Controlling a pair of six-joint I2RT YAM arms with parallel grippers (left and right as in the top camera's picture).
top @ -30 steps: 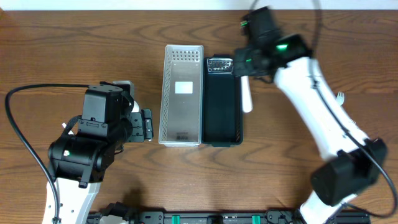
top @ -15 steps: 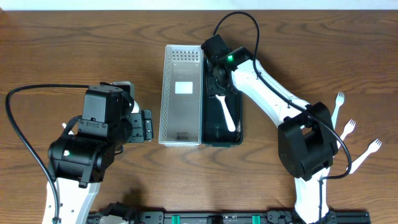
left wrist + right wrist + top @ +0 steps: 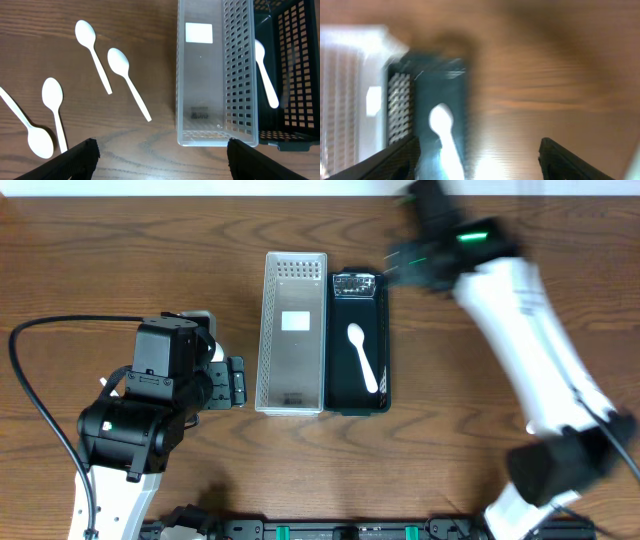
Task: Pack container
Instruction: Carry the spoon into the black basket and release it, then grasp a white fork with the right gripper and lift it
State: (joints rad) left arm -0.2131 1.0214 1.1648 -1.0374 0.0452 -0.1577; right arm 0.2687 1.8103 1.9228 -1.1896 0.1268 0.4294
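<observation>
Overhead: a white spoon (image 3: 362,357) lies lengthwise inside the black basket (image 3: 345,392) near the middle of the bench (image 3: 90,250), its bowl toward the far edge. A clear basket (image 3: 292,370) stands touching the black one's left side. The left arm (image 3: 150,410) sits near the left edge. The right arm (image 3: 500,310) is blurred toward the far right.

Left wrist: the left claw (image 3: 162,160) gapes wide with nothing in it, by the clear basket's near end. Four loose spoons (image 3: 127,82) lie on the bench to the left.

Right wrist: the view is blurred. The right claw (image 3: 480,160) is spread open and empty, above the bench beside the black basket.
</observation>
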